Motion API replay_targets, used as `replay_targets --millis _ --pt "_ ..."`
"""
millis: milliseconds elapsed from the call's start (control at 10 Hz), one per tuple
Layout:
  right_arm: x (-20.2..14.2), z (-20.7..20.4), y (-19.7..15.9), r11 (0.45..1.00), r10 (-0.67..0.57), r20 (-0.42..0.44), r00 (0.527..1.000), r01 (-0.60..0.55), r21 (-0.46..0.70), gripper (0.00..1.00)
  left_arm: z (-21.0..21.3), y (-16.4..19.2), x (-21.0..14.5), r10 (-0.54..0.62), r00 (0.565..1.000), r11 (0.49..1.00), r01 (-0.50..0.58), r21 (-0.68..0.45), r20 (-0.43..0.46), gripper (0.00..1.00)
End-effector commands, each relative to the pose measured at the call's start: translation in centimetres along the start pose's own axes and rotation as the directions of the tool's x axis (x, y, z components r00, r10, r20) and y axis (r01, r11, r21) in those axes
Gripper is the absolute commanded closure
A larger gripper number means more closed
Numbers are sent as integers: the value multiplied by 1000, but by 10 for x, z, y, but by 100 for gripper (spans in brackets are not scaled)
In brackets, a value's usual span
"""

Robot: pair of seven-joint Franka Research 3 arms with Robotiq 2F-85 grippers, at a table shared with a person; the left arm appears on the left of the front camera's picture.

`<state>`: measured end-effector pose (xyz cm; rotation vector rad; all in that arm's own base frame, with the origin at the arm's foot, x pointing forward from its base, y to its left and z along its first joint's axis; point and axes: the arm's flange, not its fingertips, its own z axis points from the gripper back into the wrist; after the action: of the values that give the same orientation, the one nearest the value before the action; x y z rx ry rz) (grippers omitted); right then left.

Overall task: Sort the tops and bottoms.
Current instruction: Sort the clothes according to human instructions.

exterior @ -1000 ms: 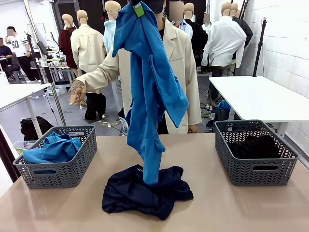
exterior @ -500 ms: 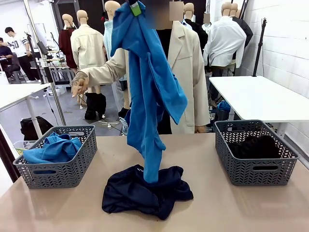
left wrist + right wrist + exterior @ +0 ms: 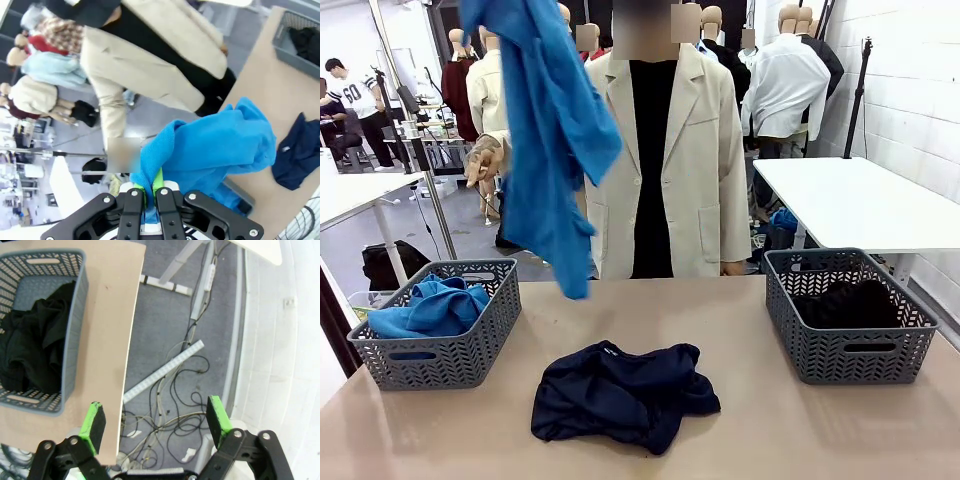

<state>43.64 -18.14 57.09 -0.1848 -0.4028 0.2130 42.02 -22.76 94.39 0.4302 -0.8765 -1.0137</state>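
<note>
At far left on the bench, a grey basket holds a bright blue garment. Above it and slightly right, a second bright blue garment hangs high in the air, clear of the bench, pinched in the left jaws (green pads pressed tight on a fold). A dark navy garment lies crumpled at near centre. The right basket holds a black garment. The right jaws gape wide and hold nothing, aimed down past the bench's edge.
</note>
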Motion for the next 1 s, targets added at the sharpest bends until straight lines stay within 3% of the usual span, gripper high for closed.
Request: replay_targets --millis 0,200,400,800,900 --pt "-1 0 0 1000 16 -12 1000 -16 -8 0 2 26 -19 32 998 998 -28 59 -54 100" --pt "-1 0 0 1000 16 -12 1000 -16 -8 0 0 48 -70 126 984 987 -112 111 -124 100" --pt "-1 0 0 1000 16 -12 1000 -16 -8 0 -9 53 -126 217 957 976 -207 70 -191 100" --pt "-1 0 0 1000 16 -12 1000 -16 -8 0 -46 33 -211 351 898 933 -359 21 -263 100" --pt "-1 0 0 1000 16 -12 1000 -16 -8 0 -55 20 -234 431 858 892 -451 -8 -280 100"
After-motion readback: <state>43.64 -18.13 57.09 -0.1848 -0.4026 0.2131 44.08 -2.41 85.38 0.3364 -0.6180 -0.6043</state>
